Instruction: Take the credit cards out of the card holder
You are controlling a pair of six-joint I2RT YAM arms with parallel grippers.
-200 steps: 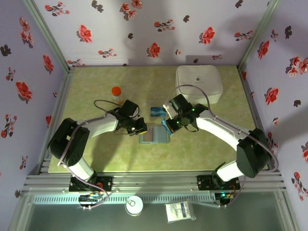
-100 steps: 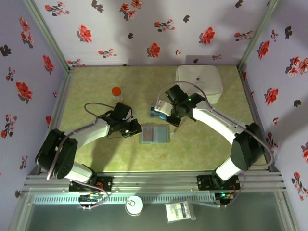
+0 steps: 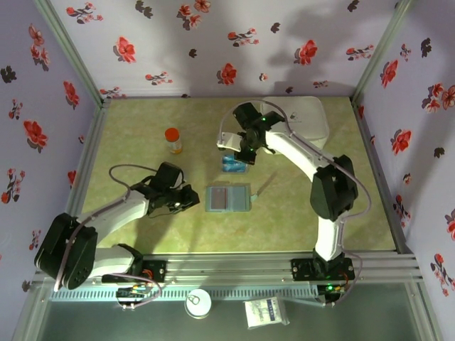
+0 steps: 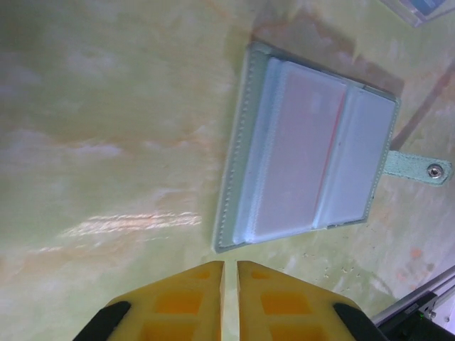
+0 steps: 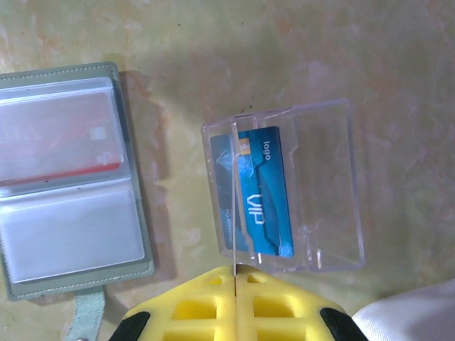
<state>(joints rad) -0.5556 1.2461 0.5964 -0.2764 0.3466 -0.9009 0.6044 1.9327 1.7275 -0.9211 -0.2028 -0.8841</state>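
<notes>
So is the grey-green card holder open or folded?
Open: the flat grey-green card holder shows both clear pockets, a red plastic card in one.

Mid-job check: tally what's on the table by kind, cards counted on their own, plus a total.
credit cards: 2, a red card and a blue card
card holder: 1
clear plastic tray: 1
orange-capped bottle: 1
white case: 1
Total: 6

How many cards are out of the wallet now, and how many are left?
Done: the blue card lies in the clear box, outside the card holder. In hand: a card; the right fingers are shut on it by the box. To do: the red card sits in the holder's sleeve.
</notes>
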